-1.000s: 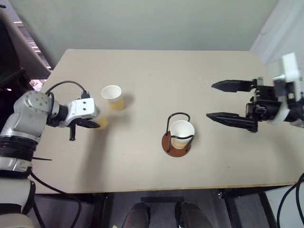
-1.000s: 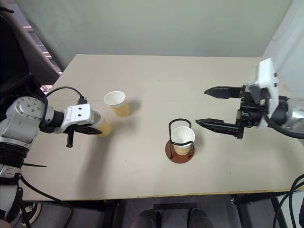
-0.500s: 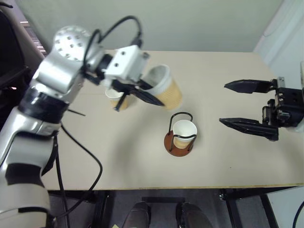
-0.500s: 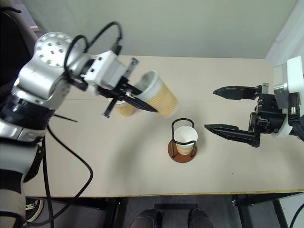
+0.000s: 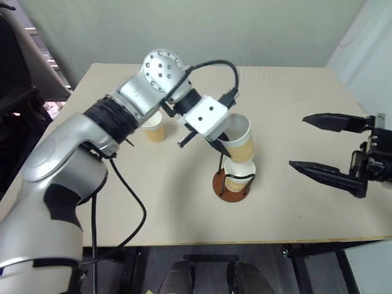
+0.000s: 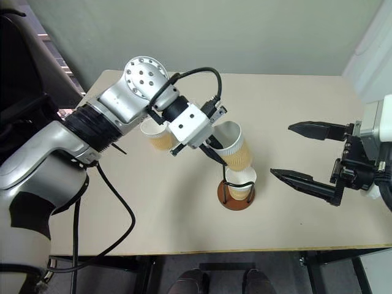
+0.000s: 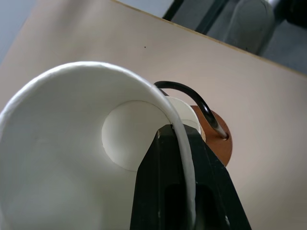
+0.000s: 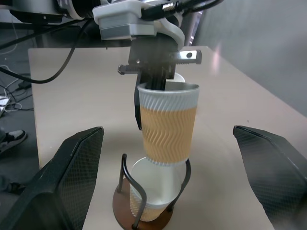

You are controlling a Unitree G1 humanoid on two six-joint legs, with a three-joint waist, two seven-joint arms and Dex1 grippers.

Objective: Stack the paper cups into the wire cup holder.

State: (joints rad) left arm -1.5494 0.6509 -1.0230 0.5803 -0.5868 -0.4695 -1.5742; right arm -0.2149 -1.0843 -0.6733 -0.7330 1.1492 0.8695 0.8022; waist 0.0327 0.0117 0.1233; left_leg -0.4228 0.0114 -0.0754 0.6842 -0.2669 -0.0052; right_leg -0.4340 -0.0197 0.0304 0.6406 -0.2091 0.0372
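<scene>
Cups are being nested: in the eye views, one cup (image 5: 239,139) is pinched by the rim in the left gripper (image 5: 225,138) above the holder (image 5: 232,185), which holds another (image 5: 240,173); a third (image 5: 153,128) waits far left. In the right wrist view, the right gripper (image 8: 172,177) is spread wide, clear of the stack.

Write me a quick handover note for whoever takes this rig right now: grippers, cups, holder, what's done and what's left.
Left gripper: shut on the rim of a paper cup, held just above the wire cup holder.
Right gripper: open, holding nothing, to the right of the holder.
Done: one cup sits in the holder.
Left: lower the held cup into that one, then fetch the third cup standing on the table behind the left arm.
</scene>
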